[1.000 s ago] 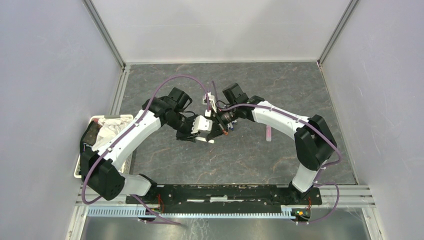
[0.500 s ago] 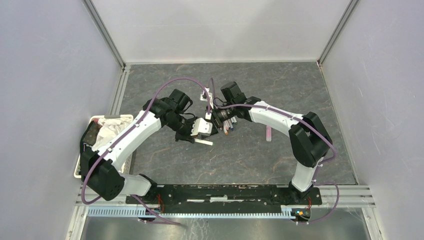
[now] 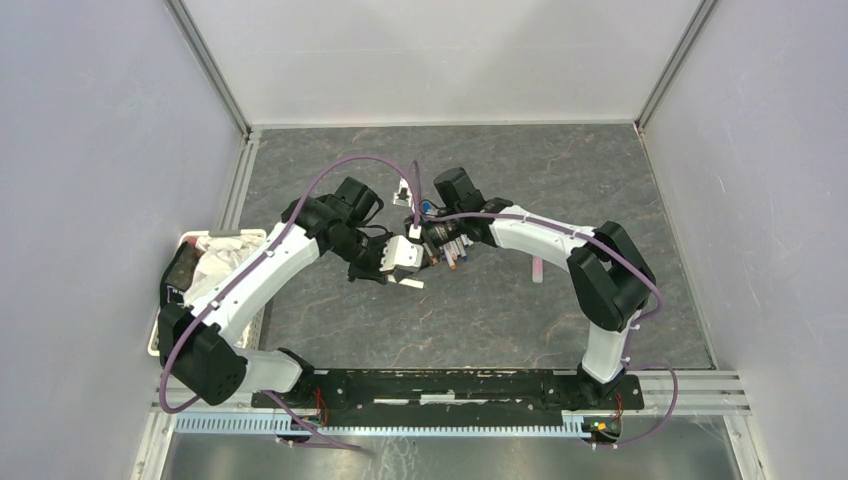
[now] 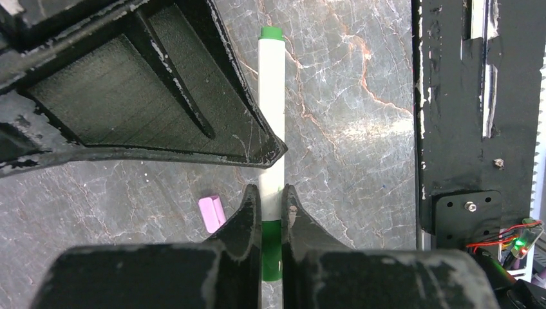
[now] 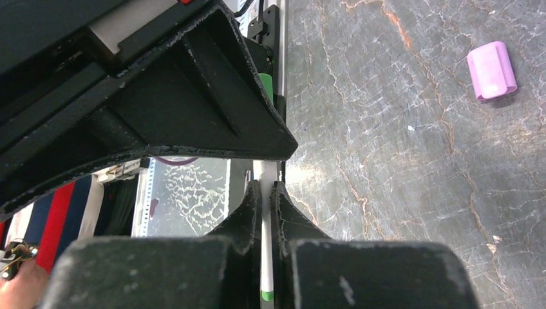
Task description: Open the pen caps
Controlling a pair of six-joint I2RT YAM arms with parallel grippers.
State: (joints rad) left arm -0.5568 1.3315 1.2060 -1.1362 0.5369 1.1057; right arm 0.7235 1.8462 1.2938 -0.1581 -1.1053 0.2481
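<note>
My two grippers meet over the middle of the table on one pen. It has a white barrel (image 4: 271,96) with a green tip at its far end. My left gripper (image 4: 271,193) is shut on it where the white meets a green section (image 4: 271,254). My right gripper (image 5: 265,188) is shut on the thin white barrel (image 5: 266,174). In the top view the left gripper (image 3: 415,264) and right gripper (image 3: 432,244) touch nose to nose. A loose pink pen cap (image 4: 212,214) (image 5: 491,69) lies on the table. Several more pens (image 3: 457,252) lie beside the right gripper.
A pale pink pen (image 3: 537,267) lies alone to the right of the grippers. A white basket (image 3: 188,243) holding crumpled cloth stands at the table's left edge. A black rail (image 3: 450,385) runs along the near edge. Grey walls close in the left, right and back.
Both grippers stay together on the pen and have barely shifted. The right arm's elbow has swung leftward.
</note>
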